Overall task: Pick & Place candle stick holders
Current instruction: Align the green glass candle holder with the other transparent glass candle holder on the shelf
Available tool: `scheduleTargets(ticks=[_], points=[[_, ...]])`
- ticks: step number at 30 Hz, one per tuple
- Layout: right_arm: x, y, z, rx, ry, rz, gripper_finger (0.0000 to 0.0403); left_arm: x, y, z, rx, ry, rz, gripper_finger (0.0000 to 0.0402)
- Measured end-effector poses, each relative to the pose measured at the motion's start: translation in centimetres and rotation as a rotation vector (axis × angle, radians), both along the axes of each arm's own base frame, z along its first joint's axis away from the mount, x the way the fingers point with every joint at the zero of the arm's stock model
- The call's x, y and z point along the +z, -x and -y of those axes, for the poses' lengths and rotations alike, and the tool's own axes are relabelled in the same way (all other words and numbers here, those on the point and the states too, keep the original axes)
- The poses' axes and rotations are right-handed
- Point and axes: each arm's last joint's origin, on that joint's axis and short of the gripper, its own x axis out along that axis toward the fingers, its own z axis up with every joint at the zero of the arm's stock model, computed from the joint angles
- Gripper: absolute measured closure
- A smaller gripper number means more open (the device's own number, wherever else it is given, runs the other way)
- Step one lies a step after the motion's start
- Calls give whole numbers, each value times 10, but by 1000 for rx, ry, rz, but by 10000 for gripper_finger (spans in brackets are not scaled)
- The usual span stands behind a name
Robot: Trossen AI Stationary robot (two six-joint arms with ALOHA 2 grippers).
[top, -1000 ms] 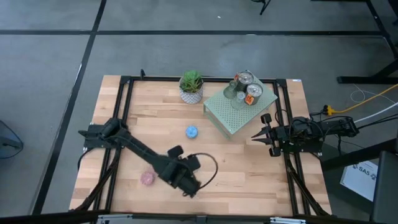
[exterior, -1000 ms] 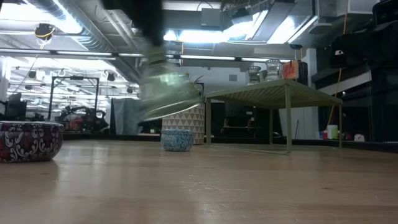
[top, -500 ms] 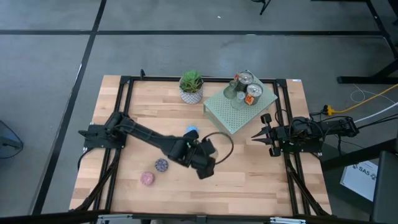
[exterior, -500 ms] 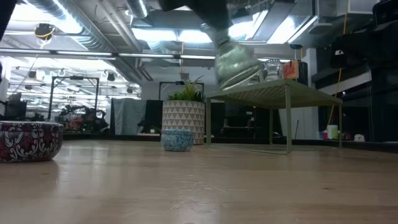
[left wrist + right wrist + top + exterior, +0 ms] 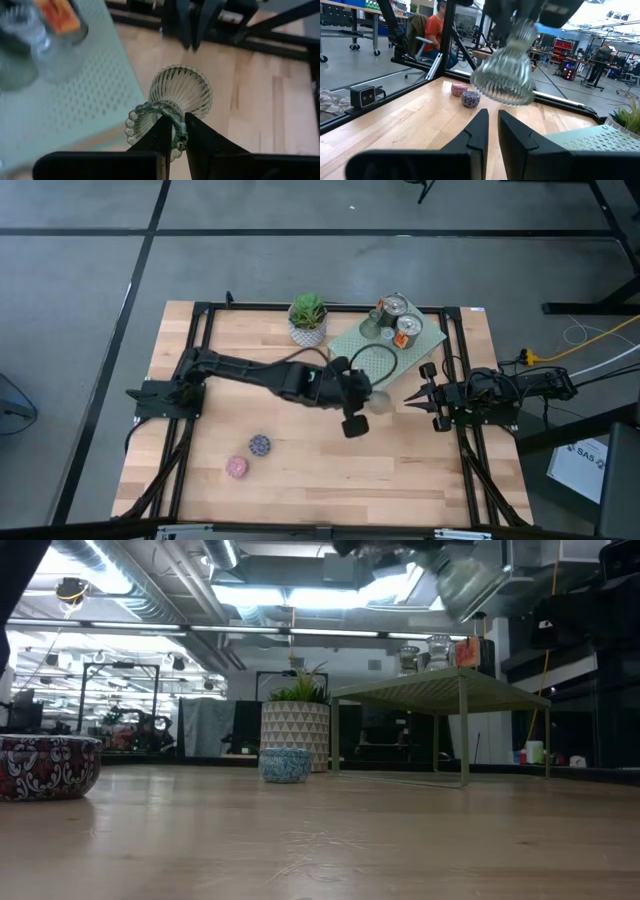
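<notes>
The left hand (image 5: 173, 131) is clamped on the rim of a clear ribbed glass holder (image 5: 175, 97), carried in the air just off the corner of the pale green perforated slab (image 5: 372, 352). On the slab stand 2 shiny holders (image 5: 398, 318). The right hand (image 5: 412, 397) waits beside the slab, fingers together. The pale wood counter (image 5: 400, 460) also bears a potted plant (image 5: 307, 318), a purple holder (image 5: 260, 445) and a pink holder (image 5: 237, 467). A seated person (image 5: 432, 32) shows in the workshop beyond.

"SAS" partly readable on white box (image 5: 598, 465) beside table.
</notes>
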Motion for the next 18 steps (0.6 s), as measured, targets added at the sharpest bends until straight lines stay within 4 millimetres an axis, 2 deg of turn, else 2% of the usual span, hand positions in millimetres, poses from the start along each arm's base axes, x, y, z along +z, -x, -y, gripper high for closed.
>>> scheduleTargets(ticks=[9, 18], points=[[0, 0, 0, 0, 0, 0, 359, 21, -8, -33, 21, -16, 108, 374], [0, 0, 0, 0, 0, 0, 359, 17, -5, -77, 81, -29, 36, 374]])
